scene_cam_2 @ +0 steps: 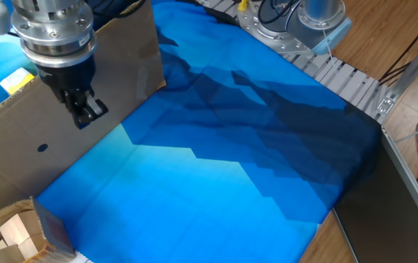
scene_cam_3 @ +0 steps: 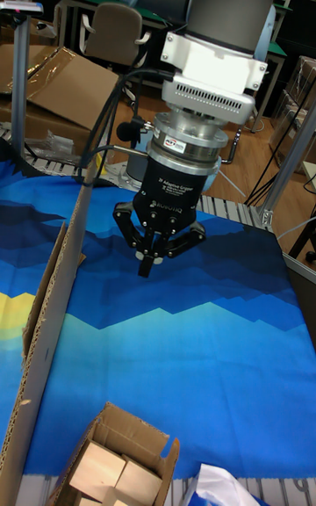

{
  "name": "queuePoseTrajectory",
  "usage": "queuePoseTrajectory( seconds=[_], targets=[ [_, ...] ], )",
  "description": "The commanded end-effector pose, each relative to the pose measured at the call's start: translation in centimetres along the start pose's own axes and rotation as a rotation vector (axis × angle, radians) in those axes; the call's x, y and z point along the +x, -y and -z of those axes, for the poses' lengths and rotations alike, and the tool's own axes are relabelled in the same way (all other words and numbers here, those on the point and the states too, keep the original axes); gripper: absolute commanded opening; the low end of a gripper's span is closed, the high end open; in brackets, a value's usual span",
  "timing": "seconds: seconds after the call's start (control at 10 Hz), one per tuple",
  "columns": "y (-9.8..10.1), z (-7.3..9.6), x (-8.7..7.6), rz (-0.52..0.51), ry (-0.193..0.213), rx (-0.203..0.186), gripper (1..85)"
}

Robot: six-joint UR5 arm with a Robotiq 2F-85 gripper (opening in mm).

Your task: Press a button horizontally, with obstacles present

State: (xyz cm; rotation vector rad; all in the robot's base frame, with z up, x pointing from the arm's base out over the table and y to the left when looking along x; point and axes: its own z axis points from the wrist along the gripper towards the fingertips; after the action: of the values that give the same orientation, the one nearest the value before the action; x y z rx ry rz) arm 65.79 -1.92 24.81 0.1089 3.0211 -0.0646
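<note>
Yellow button [scene_cam_2: 16, 79] behind cardboard panel [scene_cam_2: 114, 80] on blue mountain-print cloth [scene_cam_2: 216, 161], claw [scene_cam_3: 147, 267] pinched together above.

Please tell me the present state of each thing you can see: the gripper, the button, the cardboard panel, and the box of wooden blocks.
gripper: shut, empty, above the cloth
button: behind the panel, untouched
cardboard panel: upright on its edge
box of wooden blocks: open on top
</note>
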Motion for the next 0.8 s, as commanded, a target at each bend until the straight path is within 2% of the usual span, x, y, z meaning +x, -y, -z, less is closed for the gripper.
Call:
queuePoseTrajectory(
  seconds=[0.0, 0.2, 0.4, 0.5, 0.7],
  targets=[
    [0.7, 0.2, 1.9, 0.048, -0.071, 0.022, 1.0],
    [1.5, 0.3, 2.3, 0.051, -0.089, 0.052, 1.0],
    [1.4, 0.3, 2.6, 0.062, -0.101, 0.047, 1.0],
    [0.0, 0.3, 2.7, 0.004, -0.104, -0.002, 1.0],
    [-1.7, 0.7, 3.1, -0.086, -0.107, -0.067, 1.0]
  ],
)
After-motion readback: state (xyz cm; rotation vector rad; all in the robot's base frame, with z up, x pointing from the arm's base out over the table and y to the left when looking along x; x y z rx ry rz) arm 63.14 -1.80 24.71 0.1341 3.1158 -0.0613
